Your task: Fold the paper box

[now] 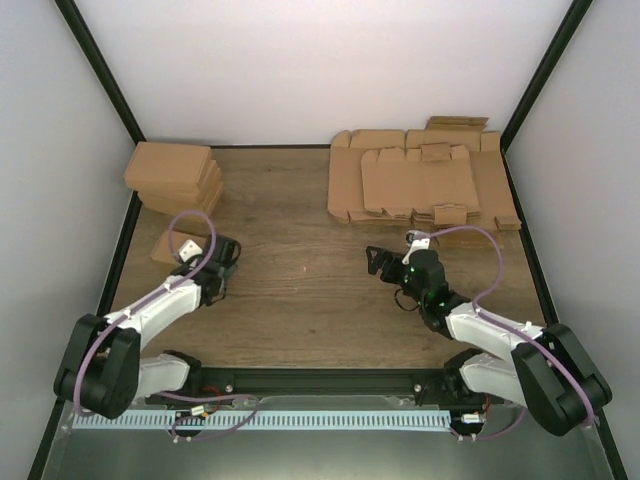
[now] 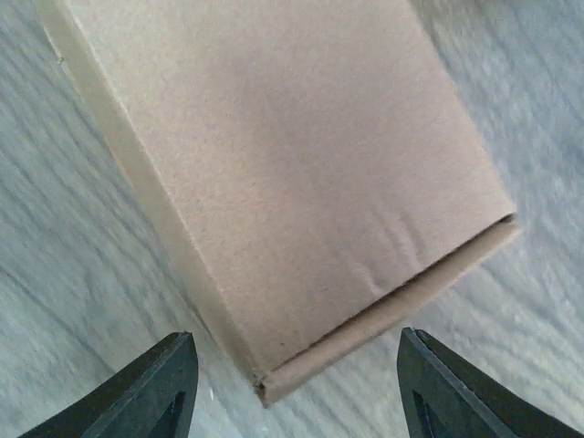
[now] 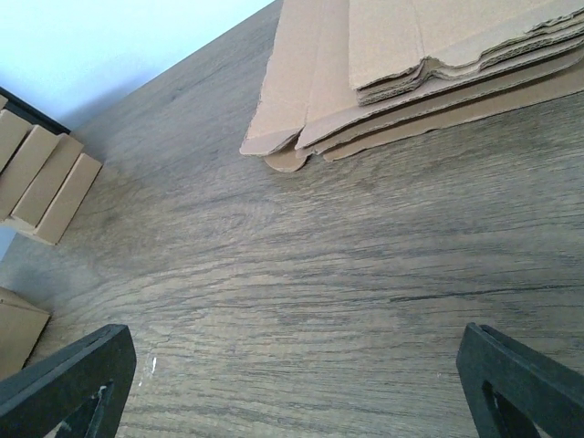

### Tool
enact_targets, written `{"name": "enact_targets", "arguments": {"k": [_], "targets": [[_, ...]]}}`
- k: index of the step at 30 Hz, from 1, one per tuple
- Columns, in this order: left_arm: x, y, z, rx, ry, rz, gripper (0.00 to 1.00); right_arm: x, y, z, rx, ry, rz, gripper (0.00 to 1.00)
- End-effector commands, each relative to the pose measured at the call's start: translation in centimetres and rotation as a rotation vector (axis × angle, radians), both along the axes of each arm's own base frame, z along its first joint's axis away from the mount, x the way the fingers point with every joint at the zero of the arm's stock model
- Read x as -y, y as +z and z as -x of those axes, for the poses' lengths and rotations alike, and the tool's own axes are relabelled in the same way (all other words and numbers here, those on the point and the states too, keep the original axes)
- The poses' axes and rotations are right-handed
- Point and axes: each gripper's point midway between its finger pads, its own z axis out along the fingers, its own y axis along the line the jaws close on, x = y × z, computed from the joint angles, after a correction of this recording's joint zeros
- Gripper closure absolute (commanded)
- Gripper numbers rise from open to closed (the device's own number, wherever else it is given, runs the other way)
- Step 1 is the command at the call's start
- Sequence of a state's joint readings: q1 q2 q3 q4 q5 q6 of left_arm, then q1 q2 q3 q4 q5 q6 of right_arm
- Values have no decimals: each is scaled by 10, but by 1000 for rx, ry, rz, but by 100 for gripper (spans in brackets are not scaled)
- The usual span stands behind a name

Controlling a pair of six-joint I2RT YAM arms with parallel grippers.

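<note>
The box (image 1: 168, 246) lies flat on the desk (image 1: 300, 310), on the left side. It is folded into a shut, flat shape. From the left wrist the box (image 2: 283, 164) fills most of the view. Its top is plain brown and smooth. A thin flap edge runs along its near short end. One near corner points into the gap between the two black fingers (image 2: 169, 388).

The left gripper (image 1: 212, 262) is just beside the box, on its right in the top view. The left gripper (image 2: 294, 336) is part open. Neither finger touches the box. It holds nothing.

The right gripper (image 1: 383, 265) is on the right half of the desk, well apart from the box. From the right wrist the right gripper (image 3: 297, 333) is spread wide. Only bare wood shows between its fingers (image 3: 78, 379). It holds nothing. The same view shows a bit of the box (image 3: 16, 333) at the far left edge.

A stack (image 1: 175, 178) of other brown boxes sits in the far left corner, near the box and just behind it. The right wrist sees the stack (image 3: 46, 178) too, on the left.

A pile of flat brown sheets (image 1: 420, 180) lies at the far right of the desk. They lie over each other, with flaps and tabs sticking out. The right wrist sees the sheets (image 3: 411, 73) beyond the gripper, with their edges layered. The right gripper is near the sheets but does not touch them.
</note>
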State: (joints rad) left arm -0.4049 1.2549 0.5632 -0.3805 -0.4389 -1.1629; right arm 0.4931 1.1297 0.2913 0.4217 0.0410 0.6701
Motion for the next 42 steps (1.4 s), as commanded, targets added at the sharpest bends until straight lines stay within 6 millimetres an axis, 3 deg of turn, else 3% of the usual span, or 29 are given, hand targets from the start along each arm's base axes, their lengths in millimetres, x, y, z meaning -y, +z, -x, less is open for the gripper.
{"name": "enact_targets", "arguments": {"k": [1, 6, 11, 15, 26, 33, 42], "targets": [[-19, 8, -19, 38, -85, -13, 37, 0, 13, -5, 41, -7, -20, 0], [-38, 4, -33, 14, -88, 0, 32, 2, 15, -4, 52, -12, -20, 0], [-56, 5, -44, 18, -81, -18, 17, 3, 16, -3, 55, -14, -22, 0], [-66, -1, -55, 6, -92, -17, 15, 2, 14, -2, 49, -10, -25, 0], [-84, 9, -87, 60, -190, -96, 33, 1, 14, -2, 48, -3, -32, 0], [-93, -8, -98, 45, -185, -64, 34, 1, 14, -2, 48, -3, -31, 0], [-104, -13, -102, 51, -70, -27, 37, 1, 14, -1, 50, -3, -29, 0]]}}
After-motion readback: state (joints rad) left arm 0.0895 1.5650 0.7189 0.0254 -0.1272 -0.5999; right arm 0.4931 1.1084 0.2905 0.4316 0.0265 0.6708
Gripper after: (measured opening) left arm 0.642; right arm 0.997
